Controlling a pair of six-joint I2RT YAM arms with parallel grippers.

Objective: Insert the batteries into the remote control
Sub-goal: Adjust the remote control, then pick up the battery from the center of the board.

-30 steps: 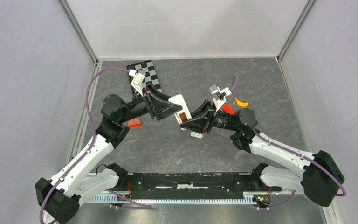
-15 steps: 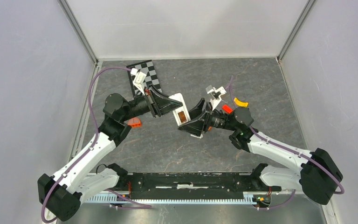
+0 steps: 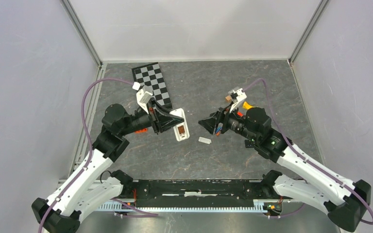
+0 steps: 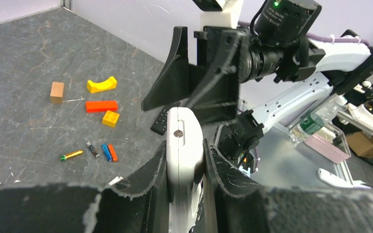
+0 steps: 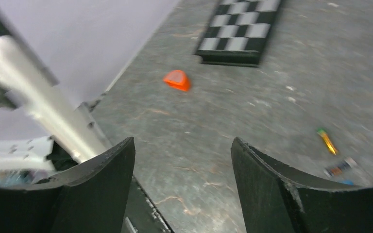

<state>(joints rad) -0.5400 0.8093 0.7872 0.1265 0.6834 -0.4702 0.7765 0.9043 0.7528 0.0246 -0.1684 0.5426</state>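
**Operator:** Where do we find the batteries, and which step are we in?

**Checker:** We find the batteries (image 4: 102,151), four slim cylinders, lying loose on the grey stone-patterned table (image 4: 24,43), on the right arm's side. The gold-and-green battery (image 4: 71,155) lies a little apart, then comes the dark battery (image 4: 93,149). The blue battery (image 4: 106,152) and the orange battery (image 4: 112,152) lie side by side, touching. None is loaded. The white plastic remote control (image 4: 184,126) is off the table, clamped by its front and back faces in the left gripper (image 4: 186,150). In the top view its upper face shows a brownish recess, which we judge to be the open compartment. We place ourselves at the step of fetching the first battery.

**Operator:** And the right gripper?

**Checker:** The right gripper (image 5: 182,145) has its jaws wide apart and holds nothing. It hangs above the table facing the remote control, apart from it.

**Operator:** What does the next move call for?

**Checker:**
- We lower the right gripper over one battery. The gold-and-green battery, with free space around it, looks the easiest.
- We close across its slim body, not its ends.
- We keep clear of the red-orange bar block (image 4: 101,106) and the yellow brick (image 4: 110,118) near the row.
- We then line the battery up with the recess.

A small flat white piece (image 3: 204,141) lies on the table between the arms. We cannot tell whether it is the compartment cover.
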